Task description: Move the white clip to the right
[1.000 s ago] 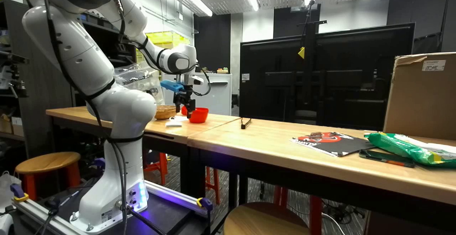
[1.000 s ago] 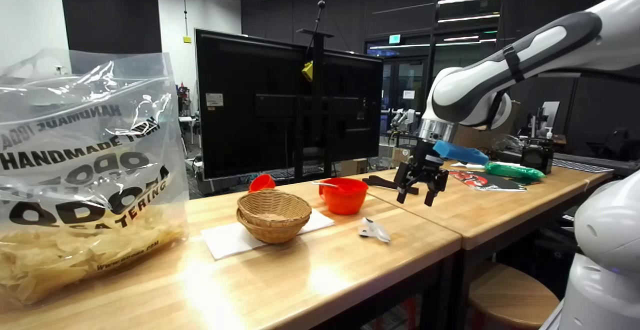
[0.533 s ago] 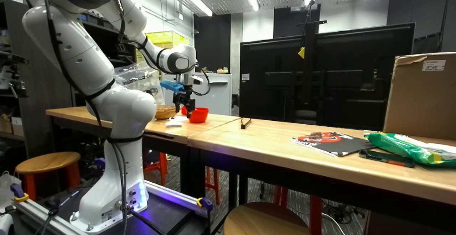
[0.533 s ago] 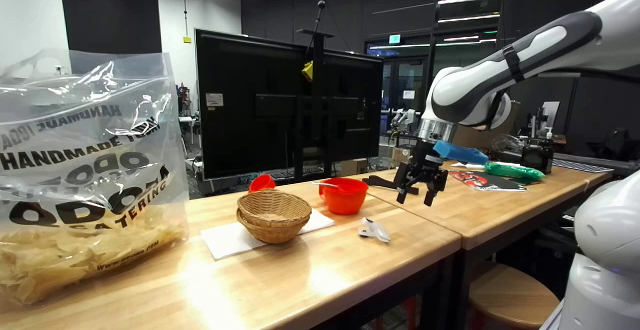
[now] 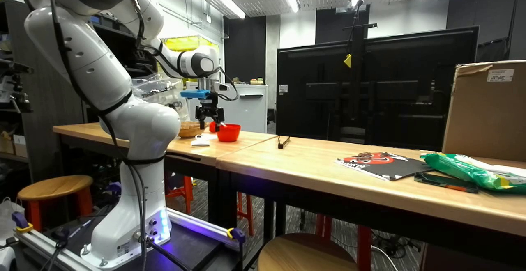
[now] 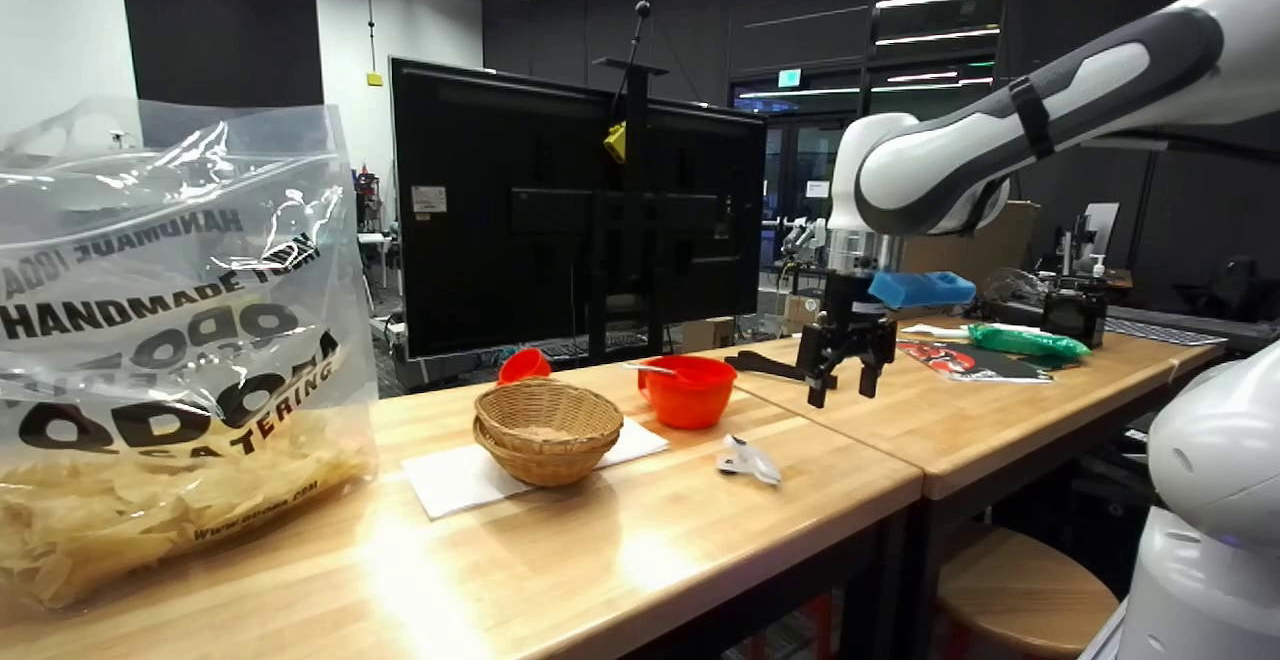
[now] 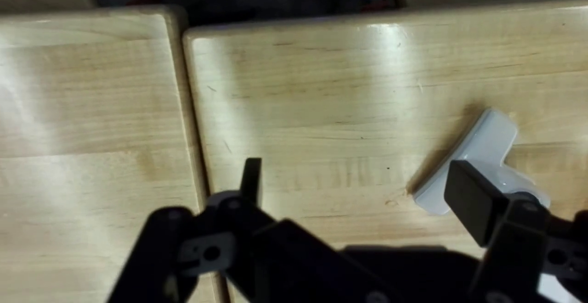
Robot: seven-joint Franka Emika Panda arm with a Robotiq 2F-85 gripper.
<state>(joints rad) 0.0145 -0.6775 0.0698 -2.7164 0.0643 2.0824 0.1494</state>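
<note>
The white clip [image 6: 752,462] lies on the wooden table near the front edge, in front of the red bowl. It also shows in an exterior view [image 5: 200,143] and in the wrist view [image 7: 488,143]. My gripper [image 6: 843,392] hangs above the table, pointing down, to the right of the clip in that view. In the wrist view my gripper [image 7: 362,188] is open, with its fingers wide apart and bare table and part of the clip seen between them. The right finger [image 7: 473,202] covers part of the clip in that view. The gripper is above the clip and off to one side.
A red bowl [image 6: 690,398] with a utensil stands behind the clip. Wicker baskets [image 6: 545,430] sit on white paper, beside a big chip bag [image 6: 180,380]. A black object [image 5: 283,142] lies beyond the seam between tables. A green bag [image 5: 472,171] lies farther along.
In the last half second my gripper has tilted to a more upright pose and shifted slightly. Its fingers stay apart. The clip has not moved.
</note>
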